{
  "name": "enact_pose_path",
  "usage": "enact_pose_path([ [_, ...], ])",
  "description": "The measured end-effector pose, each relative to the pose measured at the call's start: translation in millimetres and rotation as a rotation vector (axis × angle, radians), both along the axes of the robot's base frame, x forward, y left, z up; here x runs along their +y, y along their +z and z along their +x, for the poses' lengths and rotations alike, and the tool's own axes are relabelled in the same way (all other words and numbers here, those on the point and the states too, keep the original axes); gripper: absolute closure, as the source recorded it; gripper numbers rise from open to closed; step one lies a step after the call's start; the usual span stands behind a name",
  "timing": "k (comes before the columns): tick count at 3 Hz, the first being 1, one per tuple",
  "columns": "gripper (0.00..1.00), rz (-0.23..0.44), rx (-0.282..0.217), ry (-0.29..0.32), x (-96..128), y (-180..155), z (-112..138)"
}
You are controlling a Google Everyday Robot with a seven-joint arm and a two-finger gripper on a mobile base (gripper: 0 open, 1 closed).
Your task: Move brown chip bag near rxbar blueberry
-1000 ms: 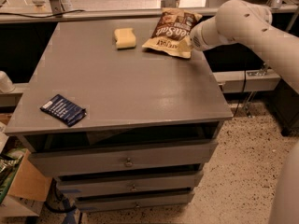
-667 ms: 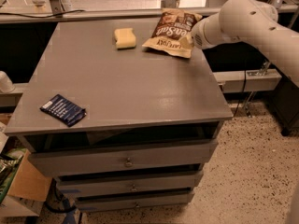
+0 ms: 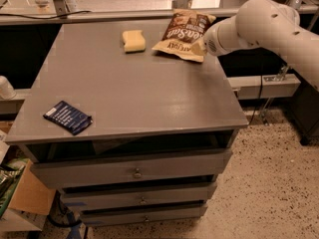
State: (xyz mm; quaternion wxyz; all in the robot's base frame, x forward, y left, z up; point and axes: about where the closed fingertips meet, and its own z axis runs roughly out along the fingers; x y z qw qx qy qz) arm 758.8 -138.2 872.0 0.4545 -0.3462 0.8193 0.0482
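Note:
The brown chip bag (image 3: 182,33) lies at the far right of the grey table top (image 3: 134,88), dark brown in the middle with tan ends. My gripper (image 3: 203,47) is at the bag's right near corner, at the end of the white arm (image 3: 264,21) that reaches in from the right. The rxbar blueberry (image 3: 68,117), a small flat navy wrapper, lies at the table's near left corner, far from the bag and the gripper.
A pale yellow sponge-like block (image 3: 133,40) lies at the far middle, left of the bag. Drawers (image 3: 134,172) sit under the table top. A cardboard box (image 3: 27,198) stands on the floor at the lower left. A rail (image 3: 99,15) runs behind the table.
The arm's upper part has shifted slightly to the right. The bag, the bar and the block stay where they were.

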Motion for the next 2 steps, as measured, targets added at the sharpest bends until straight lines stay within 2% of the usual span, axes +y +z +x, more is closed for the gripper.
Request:
enact_pose_path([
  [1, 0.61, 0.011, -0.018, -0.012, -5, -4, 14],
  [2, 0.31, 0.034, -0.058, -0.033, -10, -5, 37],
])
